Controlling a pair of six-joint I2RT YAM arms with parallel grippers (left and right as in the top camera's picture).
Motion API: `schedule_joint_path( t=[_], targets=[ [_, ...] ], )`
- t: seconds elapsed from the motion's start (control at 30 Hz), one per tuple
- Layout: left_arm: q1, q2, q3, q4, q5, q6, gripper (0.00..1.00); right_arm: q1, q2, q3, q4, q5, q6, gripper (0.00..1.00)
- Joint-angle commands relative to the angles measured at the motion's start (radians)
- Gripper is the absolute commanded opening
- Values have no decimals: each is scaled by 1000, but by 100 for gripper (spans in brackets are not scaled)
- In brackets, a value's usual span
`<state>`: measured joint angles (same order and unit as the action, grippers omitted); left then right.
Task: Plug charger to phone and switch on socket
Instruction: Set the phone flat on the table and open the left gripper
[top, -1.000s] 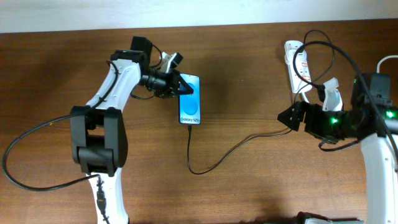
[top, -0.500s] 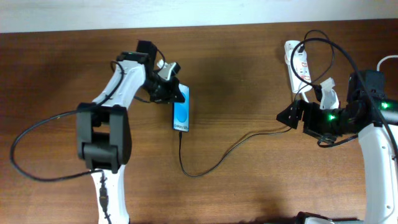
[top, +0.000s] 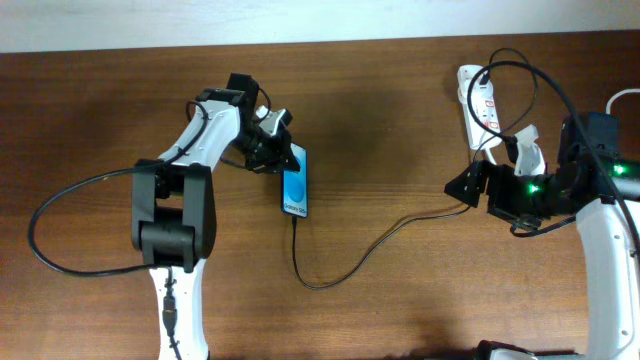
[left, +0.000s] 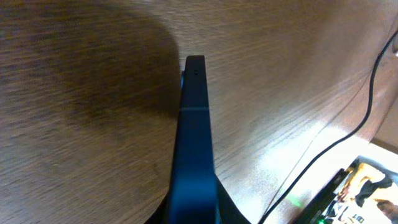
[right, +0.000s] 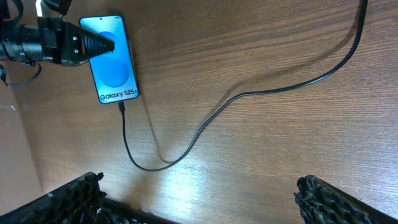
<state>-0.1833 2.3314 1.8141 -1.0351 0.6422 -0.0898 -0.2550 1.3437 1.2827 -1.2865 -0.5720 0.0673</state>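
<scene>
The phone lies left of the table's middle, its blue screen up. My left gripper is shut on its far end. In the left wrist view the phone runs edge-on between the dark fingers. The charger, a thin black cable, meets the phone's near end, loops forward and runs right. The white socket lies at the back right. My right gripper hangs open just in front of it, its fingers wide apart over bare wood with nothing between them.
A thick white cord shows at the right edge. Black arm cables arch over the socket and loop at the front left. A pale wall strip borders the table's back edge.
The left arm has swung the phone toward the table's front and turned it more upright in the overhead view. The cable loop followed. The right gripper has barely shifted.
</scene>
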Motion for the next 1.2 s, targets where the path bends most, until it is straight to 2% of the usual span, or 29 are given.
schedule_joint_path(
  t=[0.0,0.13,0.4,0.67,0.87,1.17],
  targets=[
    [23,18,18,6,-22,-41,12,-7,-1,11,0,9,-13,98],
    [26,18,18,6,-22,-41,20,-7,-1,11,0,9,-13,98],
    [25,18,18,5,-22,-41,24,-7,-1,11,-1,9,-35,98],
    [27,18,18,2,-22,-41,34,-7,-1,11,0,9,-35,98],
    [31,18,18,-14,-22,-45,47,-7,-1,11,0,9,-35,98],
    [31,18,18,-37,-23,-45,55,-7,-1,11,0,9,-35,98]
  ],
)
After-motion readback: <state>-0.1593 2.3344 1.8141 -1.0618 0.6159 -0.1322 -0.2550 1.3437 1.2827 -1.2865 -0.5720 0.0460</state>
